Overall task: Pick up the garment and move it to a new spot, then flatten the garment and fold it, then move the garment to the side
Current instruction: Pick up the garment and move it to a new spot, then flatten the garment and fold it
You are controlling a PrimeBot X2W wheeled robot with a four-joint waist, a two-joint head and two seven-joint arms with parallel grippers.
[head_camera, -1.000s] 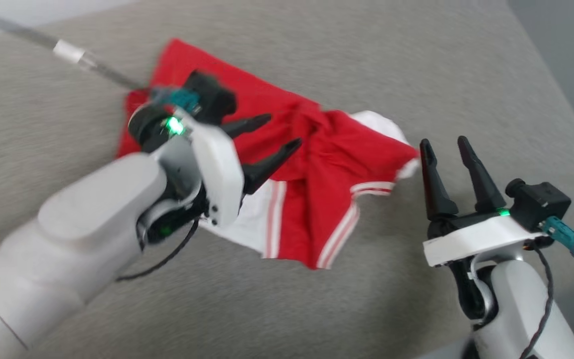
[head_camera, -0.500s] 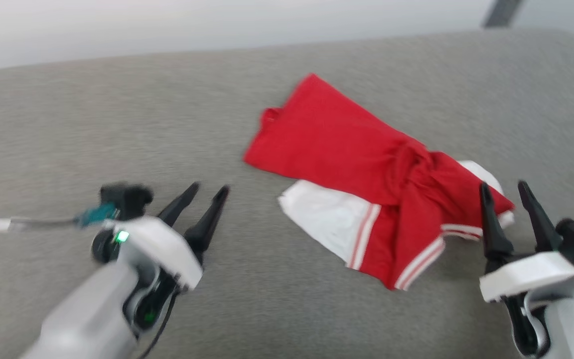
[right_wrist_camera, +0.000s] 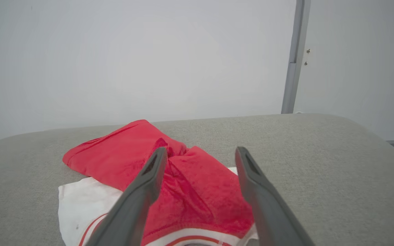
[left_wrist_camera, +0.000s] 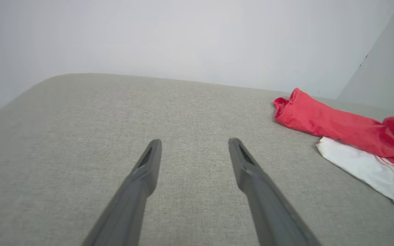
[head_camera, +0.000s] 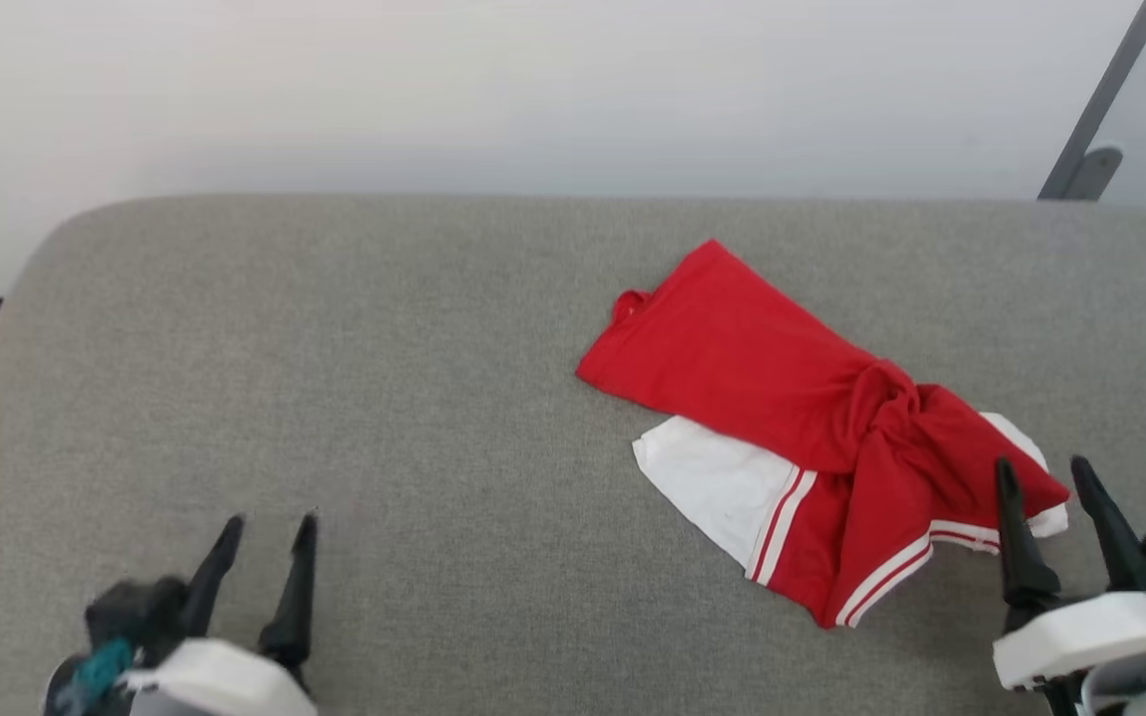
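The garment (head_camera: 792, 408) lies crumpled and partly folded on the grey padded table (head_camera: 334, 348), right of centre: red body, white sleeves, red-and-white striped trim. Its lettering is hidden. My left gripper (head_camera: 270, 522) stands open at the lower left, well apart from the cloth, nothing between its fingers. In the left wrist view the left gripper (left_wrist_camera: 194, 141) hovers over bare grey surface, the garment (left_wrist_camera: 340, 123) off to the right. My right gripper (head_camera: 1041, 465) is open at the lower right, just beside the garment's right end. In the right wrist view the right gripper (right_wrist_camera: 199, 149) points over the garment (right_wrist_camera: 190, 184).
A pale wall (head_camera: 533, 89) runs behind the table's rounded far edge. A grey metal post (head_camera: 1095, 109) leans at the far right. Bare grey surface spreads across the left half of the table.
The head camera has tilted up and shifted. My left gripper has drawn back off the garment to the lower left. The garment lies still; the right gripper stays open beside it.
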